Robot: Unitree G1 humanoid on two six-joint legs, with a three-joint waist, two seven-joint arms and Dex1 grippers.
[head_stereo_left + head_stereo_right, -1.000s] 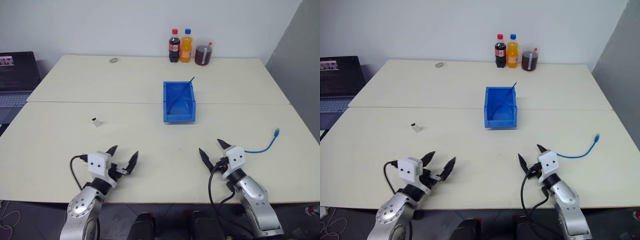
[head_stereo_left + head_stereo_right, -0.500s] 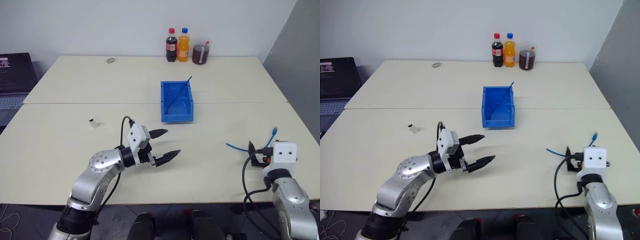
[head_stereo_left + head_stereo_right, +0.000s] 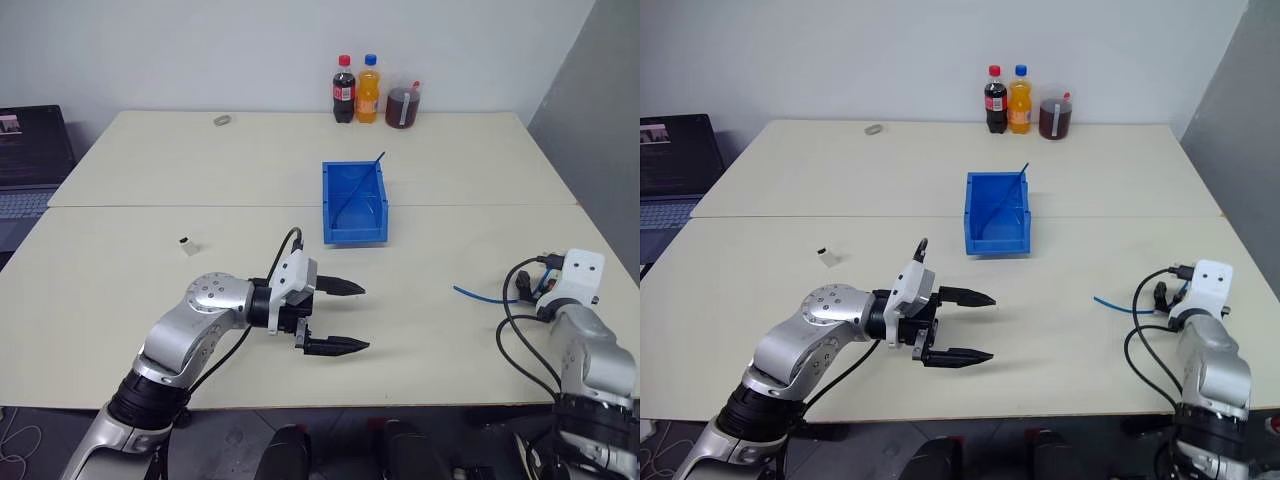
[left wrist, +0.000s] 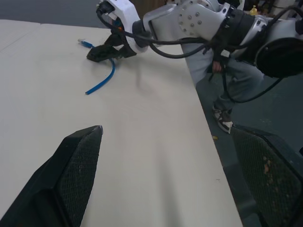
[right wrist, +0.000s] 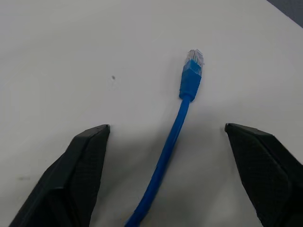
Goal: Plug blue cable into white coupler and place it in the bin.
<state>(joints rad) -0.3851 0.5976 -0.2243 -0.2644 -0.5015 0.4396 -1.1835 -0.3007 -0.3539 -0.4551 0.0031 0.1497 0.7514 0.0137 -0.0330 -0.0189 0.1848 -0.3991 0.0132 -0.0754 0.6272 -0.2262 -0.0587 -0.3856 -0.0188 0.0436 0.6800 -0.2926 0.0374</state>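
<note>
The blue cable lies on the table near its right edge, its plug pointing away from me. My right gripper is open over it, one finger on each side and neither touching it. In the head views a loose stretch of the cable trails left of the right gripper. The white coupler sits on the table's left part. The blue bin stands at the centre. My left gripper hovers open and empty in front of the bin, pointing right.
A thin dark rod leans out of the bin. Two bottles and a jar stand at the table's back edge, with a small grey object to their left. A laptop sits at far left.
My right arm has swung right from the table's front to the cable. My left arm has swung right to the table's middle, its fingers turned one above the other.
</note>
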